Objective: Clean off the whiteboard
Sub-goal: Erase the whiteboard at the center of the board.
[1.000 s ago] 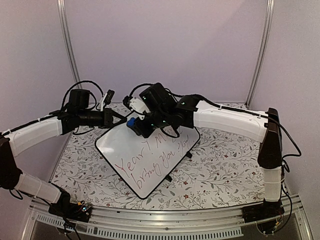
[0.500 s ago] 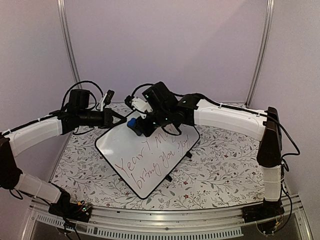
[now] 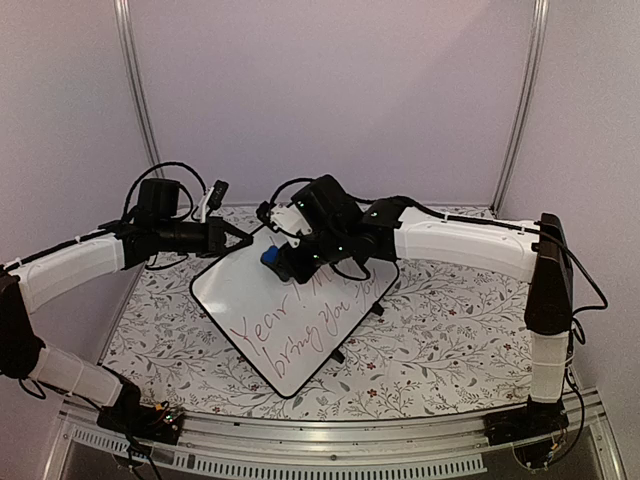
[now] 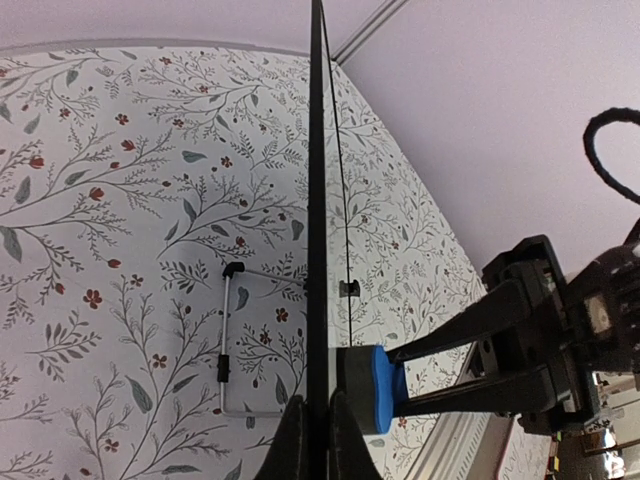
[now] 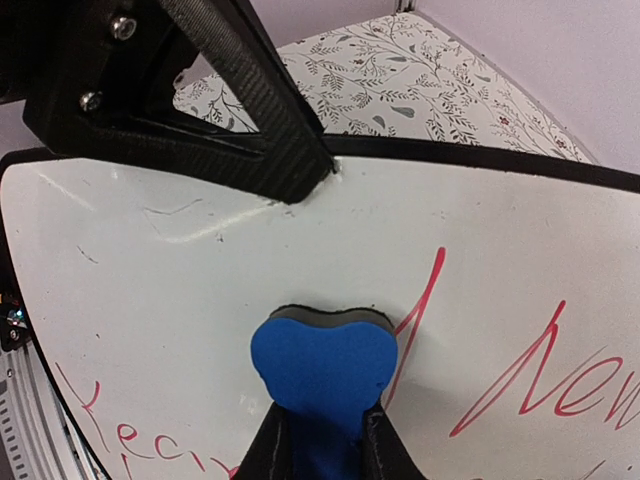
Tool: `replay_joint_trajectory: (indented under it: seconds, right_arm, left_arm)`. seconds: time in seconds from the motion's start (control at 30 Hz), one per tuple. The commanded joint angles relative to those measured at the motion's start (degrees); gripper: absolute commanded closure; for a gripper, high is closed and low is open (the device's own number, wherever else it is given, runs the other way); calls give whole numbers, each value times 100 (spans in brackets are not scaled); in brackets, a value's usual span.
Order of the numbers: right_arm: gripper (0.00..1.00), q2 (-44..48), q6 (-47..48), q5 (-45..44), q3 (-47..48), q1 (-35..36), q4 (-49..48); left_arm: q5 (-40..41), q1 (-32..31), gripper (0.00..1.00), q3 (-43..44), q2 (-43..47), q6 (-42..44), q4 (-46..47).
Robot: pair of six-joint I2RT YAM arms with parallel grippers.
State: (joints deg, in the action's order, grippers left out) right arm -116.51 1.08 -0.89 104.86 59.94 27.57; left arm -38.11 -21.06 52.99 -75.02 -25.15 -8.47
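Note:
The whiteboard (image 3: 240, 290) is tilted up off the table and carries red handwriting (image 3: 300, 325) on its lower half. My left gripper (image 3: 232, 238) is shut on the board's black rim at its upper left edge. In the left wrist view the board (image 4: 318, 200) shows edge-on between that gripper's (image 4: 318, 425) fingers. My right gripper (image 3: 285, 262) is shut on a blue eraser (image 3: 271, 257). The eraser's dark felt face presses flat against the white surface (image 5: 200, 260), just left of a red stroke. The eraser (image 5: 322, 360) fills the space between my right gripper's fingers.
A floral-patterned cloth (image 3: 440, 330) covers the table. The board's wire stand (image 4: 228, 340) hangs behind it, and small black feet (image 3: 377, 310) stick out at its right edge. A metal rail (image 3: 330, 440) runs along the near edge. Lilac walls and frame posts (image 3: 520, 100) enclose the back.
My right gripper has slid the eraser a little to the right and down across the board's upper part. The left gripper and the board have stayed put.

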Motion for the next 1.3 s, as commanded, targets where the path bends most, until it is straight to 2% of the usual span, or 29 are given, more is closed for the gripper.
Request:
replay_joint_trajectory:
  seconds: [0.0, 0.63, 1.27]
  right_arm:
    - [95, 19, -82, -4, -441, -53, 399]
    - [95, 427, -363, -73, -1160, -53, 208]
    - [95, -255, -170, -339, 644, -226, 267]
  left_arm:
    - [-310, -62, 100, 121, 155, 111, 89]
    - [-311, -57, 100, 123, 155, 107, 85]
    - [-311, -77, 100, 115, 133, 109, 86]
